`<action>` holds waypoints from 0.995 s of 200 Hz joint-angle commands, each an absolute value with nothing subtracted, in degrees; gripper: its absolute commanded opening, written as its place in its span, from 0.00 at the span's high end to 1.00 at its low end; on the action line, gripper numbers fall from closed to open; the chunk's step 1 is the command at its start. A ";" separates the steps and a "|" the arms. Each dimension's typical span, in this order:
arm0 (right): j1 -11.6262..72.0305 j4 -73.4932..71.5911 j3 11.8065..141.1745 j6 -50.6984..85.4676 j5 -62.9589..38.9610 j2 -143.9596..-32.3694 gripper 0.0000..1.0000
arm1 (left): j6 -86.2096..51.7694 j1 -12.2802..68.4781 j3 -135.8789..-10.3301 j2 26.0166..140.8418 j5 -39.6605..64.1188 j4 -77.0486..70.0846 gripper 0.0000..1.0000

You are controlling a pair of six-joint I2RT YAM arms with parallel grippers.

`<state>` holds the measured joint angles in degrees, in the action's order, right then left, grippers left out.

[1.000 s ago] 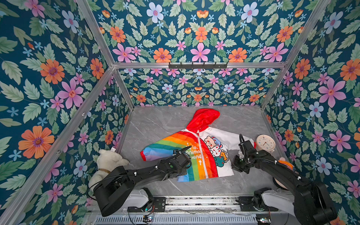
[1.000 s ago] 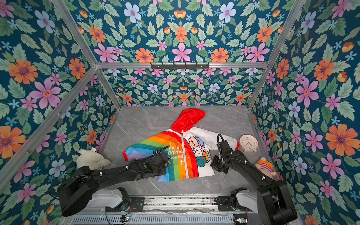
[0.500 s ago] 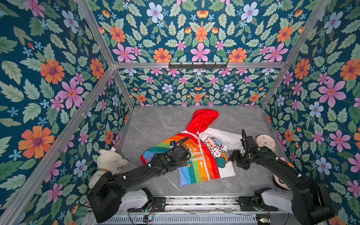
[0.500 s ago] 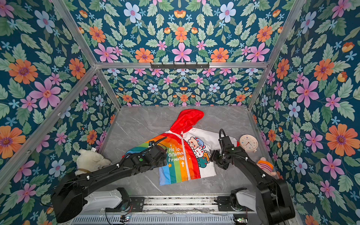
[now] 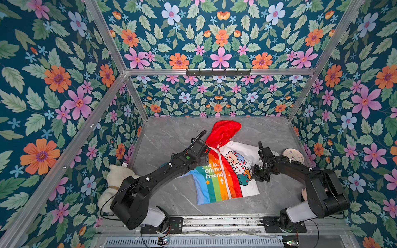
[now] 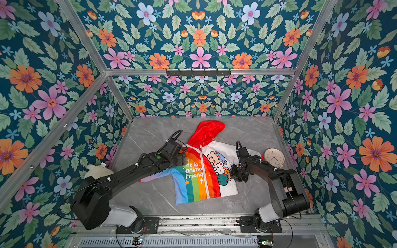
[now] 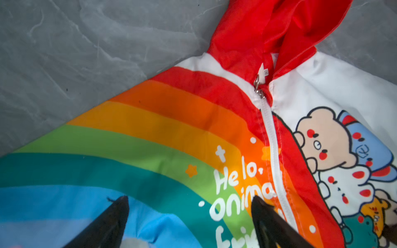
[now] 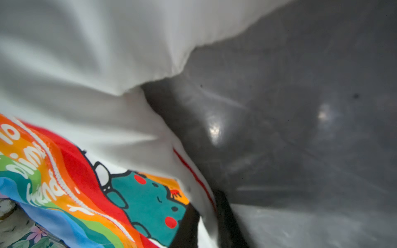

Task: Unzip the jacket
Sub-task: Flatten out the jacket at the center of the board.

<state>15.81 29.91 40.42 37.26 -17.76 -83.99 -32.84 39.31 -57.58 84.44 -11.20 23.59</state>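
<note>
Compared with one second earlier, the left arm has swung up toward the collar and now crosses the rainbow sleeve it lay below then; the right arm has moved too, its elbow swinging inward. The jacket [image 5: 225, 171] lies flat, front up, mid-desk [image 5: 171, 133], with its red hood [image 5: 223, 131] toward the far wall. One half is rainbow-striped with white lettering, the other white with cartoon animals. The white zipper [image 7: 272, 150] is closed up to the collar, its metal pull [image 7: 257, 84] at the top. The left claw [image 7: 189, 199] is spread over the blue and green stripes, one finger [image 7: 264, 212] just beside the zipper; whether it touches the cloth cannot be told. The right claw [image 8: 206, 219] pinches the jacket's white side edge.
</note>
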 commanded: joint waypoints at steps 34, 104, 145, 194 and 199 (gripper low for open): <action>25.62 31.38 33.34 48.16 -15.29 -74.32 0.99 | -21.44 37.88 -73.39 99.09 -10.20 21.48 0.09; 13.78 34.10 36.58 44.82 -15.61 -64.19 0.44 | -10.76 40.88 -99.49 118.56 -7.45 23.94 0.24; 4.37 24.88 41.97 43.07 -30.39 -73.41 0.48 | -7.29 43.07 -115.60 129.38 -7.81 25.48 0.28; 3.58 20.84 46.60 43.96 -33.26 -84.35 0.51 | -2.58 44.47 -127.80 139.30 -8.91 24.37 0.23; 3.65 20.74 46.87 43.79 -33.51 -85.25 0.51 | -1.85 44.68 -128.61 140.11 -9.16 24.28 0.19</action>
